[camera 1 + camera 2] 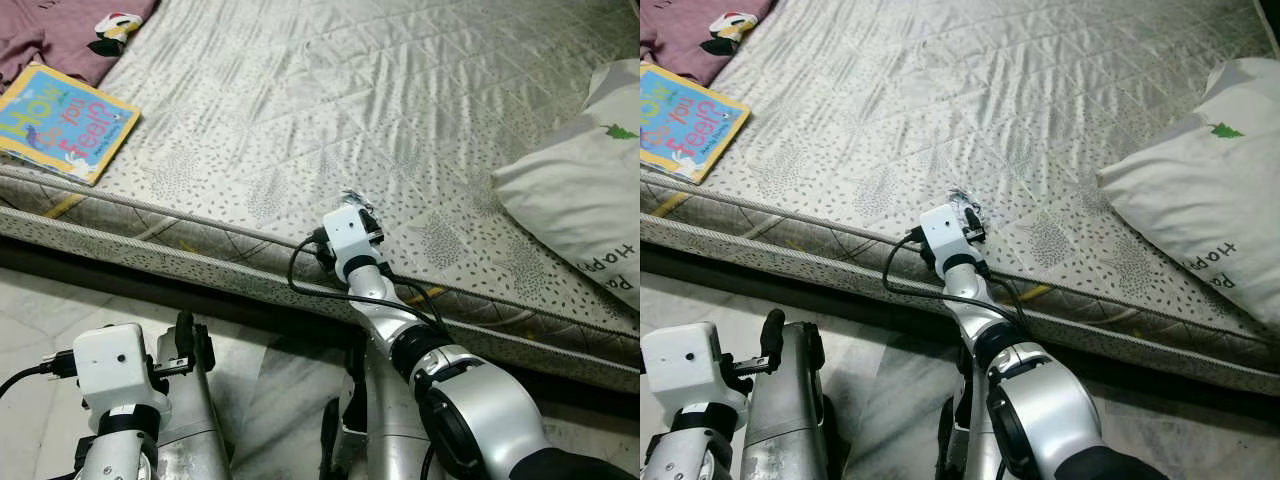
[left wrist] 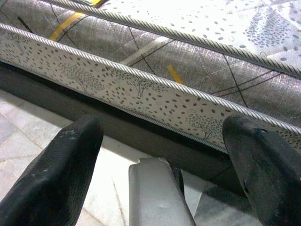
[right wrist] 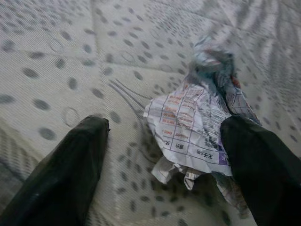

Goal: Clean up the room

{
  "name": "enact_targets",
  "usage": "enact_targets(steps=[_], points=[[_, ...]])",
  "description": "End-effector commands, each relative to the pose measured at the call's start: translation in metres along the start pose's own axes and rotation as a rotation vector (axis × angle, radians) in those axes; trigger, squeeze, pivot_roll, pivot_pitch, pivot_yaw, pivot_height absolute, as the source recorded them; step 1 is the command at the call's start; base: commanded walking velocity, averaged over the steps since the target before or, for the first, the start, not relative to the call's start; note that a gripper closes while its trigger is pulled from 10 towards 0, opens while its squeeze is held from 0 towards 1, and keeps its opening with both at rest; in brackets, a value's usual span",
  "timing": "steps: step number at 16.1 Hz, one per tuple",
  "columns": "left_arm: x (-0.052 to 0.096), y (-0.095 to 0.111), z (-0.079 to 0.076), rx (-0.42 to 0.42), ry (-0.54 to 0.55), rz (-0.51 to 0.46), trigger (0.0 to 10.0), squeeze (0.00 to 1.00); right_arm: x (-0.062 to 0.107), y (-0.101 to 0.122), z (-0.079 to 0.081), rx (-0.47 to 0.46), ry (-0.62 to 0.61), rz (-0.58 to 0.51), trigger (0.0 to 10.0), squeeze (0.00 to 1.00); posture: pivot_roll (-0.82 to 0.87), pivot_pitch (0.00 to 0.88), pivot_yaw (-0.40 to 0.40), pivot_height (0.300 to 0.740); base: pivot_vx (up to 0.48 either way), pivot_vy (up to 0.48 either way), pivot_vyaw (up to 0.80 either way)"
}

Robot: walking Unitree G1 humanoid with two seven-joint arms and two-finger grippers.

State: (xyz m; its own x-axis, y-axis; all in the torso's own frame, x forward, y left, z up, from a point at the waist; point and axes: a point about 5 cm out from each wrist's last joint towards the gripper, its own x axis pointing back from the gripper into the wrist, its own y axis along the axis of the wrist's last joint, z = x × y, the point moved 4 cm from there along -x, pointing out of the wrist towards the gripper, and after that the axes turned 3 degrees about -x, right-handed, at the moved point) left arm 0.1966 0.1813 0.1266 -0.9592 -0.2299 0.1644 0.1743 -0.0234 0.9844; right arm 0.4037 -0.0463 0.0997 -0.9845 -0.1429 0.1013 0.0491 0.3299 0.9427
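Note:
A crumpled printed paper (image 3: pixel 197 122) lies on the grey dotted mattress (image 1: pixel 300 100), close to its front edge. My right gripper (image 3: pixel 164 127) is stretched out over that edge and stands open, its two black fingers on either side of the paper. The paper lies nearer to one finger (image 3: pixel 263 169) and neither finger presses it. From the head, the paper (image 1: pixel 352 197) peeks out just beyond the white wrist block. My left gripper (image 2: pixel 162 127) hangs low over the marble floor, open and empty, facing the mattress side.
A colourful children's book (image 1: pixel 62 122) lies at the mattress's left front corner, with a maroon cloth (image 1: pixel 60 30) behind it that has a black-and-white cartoon figure printed on it. A white printed pillow (image 1: pixel 585 190) sits at the right. Marble floor (image 1: pixel 40 330) lies below.

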Motion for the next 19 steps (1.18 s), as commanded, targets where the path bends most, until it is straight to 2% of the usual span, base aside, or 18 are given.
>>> enact_targets(steps=[1, 7, 12, 19], points=[[0.004, -0.001, 0.0, -0.003, 0.005, 0.013, 10.0, 0.0, 0.0, -0.005, -0.005, 0.02, -0.026, 0.03, 0.0, 0.0, 0.24, 0.315, -0.168, 0.526, 0.0, 0.0, 0.0], [0.003, -0.001, 0.0, -0.003, 0.007, 0.014, 10.0, 0.0, -0.003, -0.011, -0.024, -0.025, -0.099, 0.091, 0.0, 0.0, 0.24, 0.309, -0.167, 0.526, 0.0, 0.0, 0.0], [-0.002, 0.001, -0.001, -0.004, 0.005, 0.002, 10.0, 0.0, -0.002, -0.02, -0.03, -0.105, -0.121, 0.147, 0.0, 0.0, 0.24, 0.294, -0.167, 0.526, 0.0, 0.0, 0.0], [-0.012, 0.002, -0.003, 0.004, 0.001, -0.018, 10.0, 0.0, -0.002, -0.025, -0.036, -0.199, -0.113, 0.161, 0.0, 0.0, 0.22, 0.255, -0.166, 0.526, 0.0, 0.0, 0.0]])
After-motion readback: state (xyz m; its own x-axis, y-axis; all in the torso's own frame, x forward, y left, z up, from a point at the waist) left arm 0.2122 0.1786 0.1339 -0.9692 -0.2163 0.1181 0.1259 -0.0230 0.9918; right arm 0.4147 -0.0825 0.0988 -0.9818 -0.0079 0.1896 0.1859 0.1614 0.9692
